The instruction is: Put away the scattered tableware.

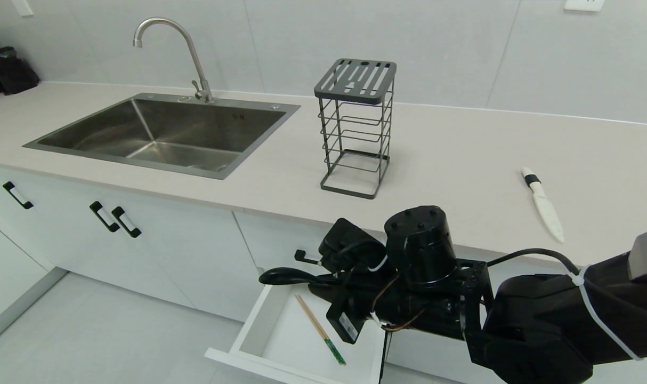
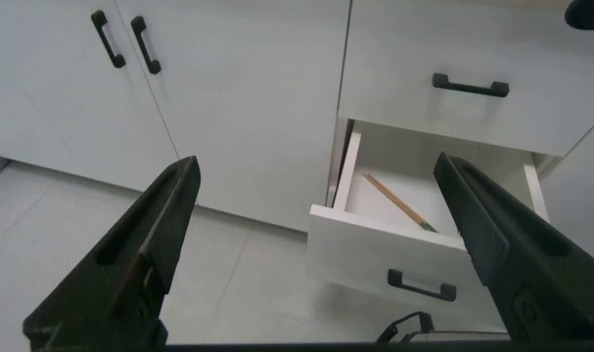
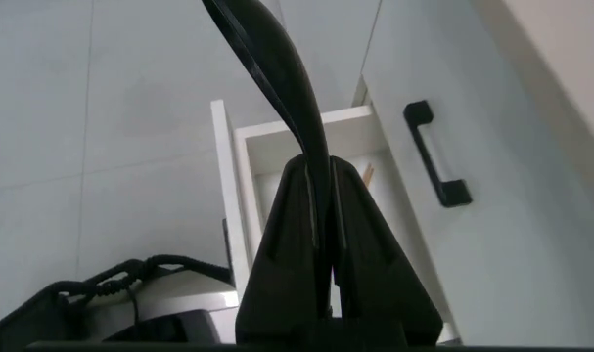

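- Right tool (image 1: 315, 278) clenched on a black spoon (image 1: 281, 276), lower centre, above the open drawer (image 1: 254, 320) holding chopsticks (image 1: 321, 330).
- Left tool (image 2: 314, 171) released, jaws wide.
- White knife (image 1: 542, 205) lies on the table (image 1: 462, 160), right.

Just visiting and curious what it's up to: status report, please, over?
Right fingers shut on black utensil over open drawer. Left fingers open, empty. Chopsticks in drawer; white knife on counter. Nothing blocking drawer.

Black utensil (image 1: 286, 276), white drawer (image 1: 251, 325), tan green-tipped chopsticks (image 1: 320, 329), white black-banded knife (image 1: 542, 205), grey rack (image 1: 350, 98).
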